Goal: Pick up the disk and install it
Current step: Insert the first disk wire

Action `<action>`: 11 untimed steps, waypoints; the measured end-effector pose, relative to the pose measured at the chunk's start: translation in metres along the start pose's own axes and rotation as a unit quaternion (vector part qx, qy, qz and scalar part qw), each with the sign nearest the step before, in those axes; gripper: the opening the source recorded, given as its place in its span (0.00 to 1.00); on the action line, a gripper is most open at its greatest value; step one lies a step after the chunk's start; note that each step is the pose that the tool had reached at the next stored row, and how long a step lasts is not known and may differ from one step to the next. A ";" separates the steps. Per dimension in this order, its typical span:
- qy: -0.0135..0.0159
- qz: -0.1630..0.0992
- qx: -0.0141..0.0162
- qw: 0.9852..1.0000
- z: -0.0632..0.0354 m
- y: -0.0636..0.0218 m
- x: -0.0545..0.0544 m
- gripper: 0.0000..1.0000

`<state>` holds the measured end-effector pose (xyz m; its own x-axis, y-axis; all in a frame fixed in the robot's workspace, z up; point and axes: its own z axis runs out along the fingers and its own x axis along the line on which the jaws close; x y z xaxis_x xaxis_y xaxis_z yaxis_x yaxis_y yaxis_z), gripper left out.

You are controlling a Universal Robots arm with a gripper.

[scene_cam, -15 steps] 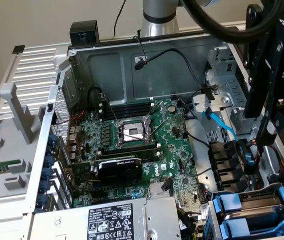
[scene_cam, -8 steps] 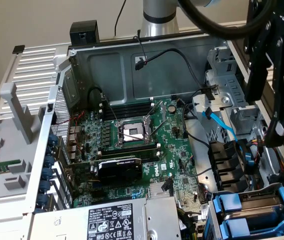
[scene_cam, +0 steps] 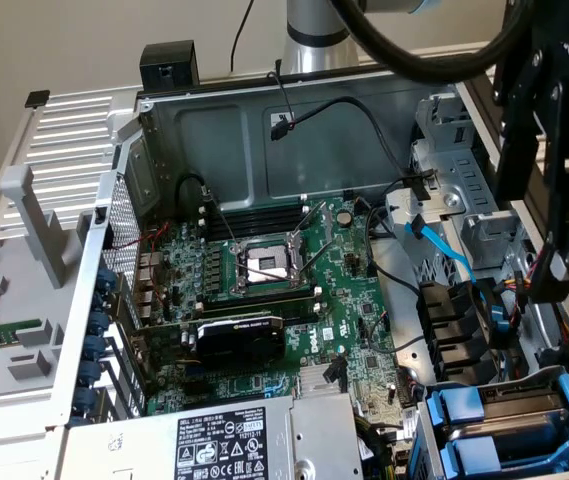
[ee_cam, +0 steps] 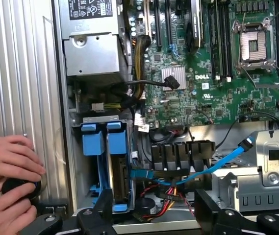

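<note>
The gripper (ee_cam: 154, 218), spread wide and empty, hangs just beside the disk (ee_cam: 116, 169) slotted in its bay (ee_cam: 76, 161); a hand (ee_cam: 9, 159) rests on the case (ee_cam: 21, 73).

Over the drive bay (ee_cam: 105, 147) the way is open; the gripper (ee_cam: 154, 218) hangs above it, jaws spread wide with nothing between them. Along one side crowd a blue cable (ee_cam: 227, 159), a black fan shroud (ee_cam: 181, 152) and coloured wires (ee_cam: 171, 193) (all near the bay wall). On the other side, a person's hands (ee_cam: 9, 159) lie on the ribbed panel (ee_cam: 16, 73).
</note>
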<state>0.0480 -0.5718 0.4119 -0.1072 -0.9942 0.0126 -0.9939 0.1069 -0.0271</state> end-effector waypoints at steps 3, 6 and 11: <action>0.000 0.012 0.000 1.000 0.0028 -0.0010 0.000 0.76; 0.001 0.020 0.000 1.000 0.0050 -0.0030 -0.001 0.74; 0.001 0.033 0.000 0.999 0.0083 -0.0069 -0.003 0.67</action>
<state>0.0554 -0.5701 0.4038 -0.1731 -0.9848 0.0132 -0.9846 0.1727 -0.0273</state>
